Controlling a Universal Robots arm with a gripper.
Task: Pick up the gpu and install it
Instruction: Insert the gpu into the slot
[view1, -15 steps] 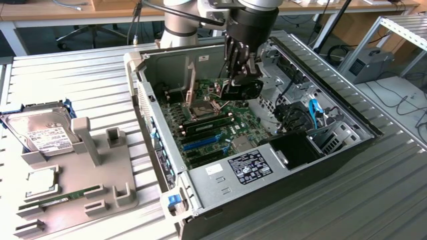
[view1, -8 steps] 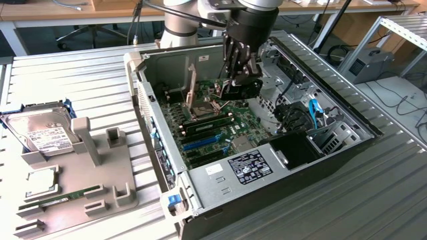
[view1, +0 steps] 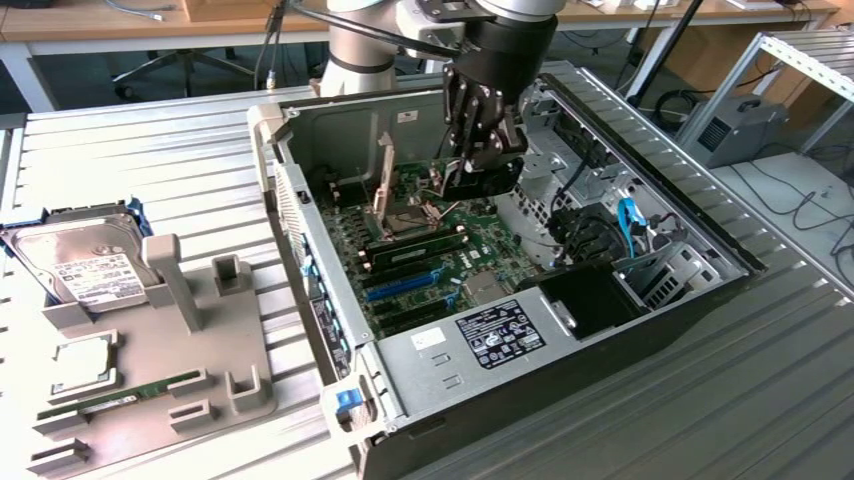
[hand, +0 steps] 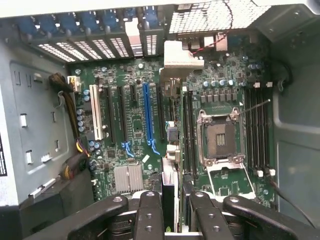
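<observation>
My gripper (view1: 481, 160) reaches down into the open computer case (view1: 441, 345), over the far end of the motherboard (view1: 461, 245). It is shut on the gpu (view1: 487, 183), which hangs below the fingers as a dark shape. In the wrist view the gripper (hand: 172, 212) holds the gpu (hand: 170, 182) edge-on between its black fingers (hand: 149, 210). The card's pale metal end bracket (hand: 179, 57) points toward the case's rear slot covers. The card hovers above the board between the blue expansion slot (hand: 147, 115) and the open CPU socket (hand: 220, 135).
Case walls surround the gripper, with cables and a blue lead (view1: 627, 225) at the exterior view's right. Outside the case, a grey fixture (view1: 160, 380) carries a hard drive (view1: 83, 268), a square chip (view1: 83, 363) and a memory stick (view1: 120, 397).
</observation>
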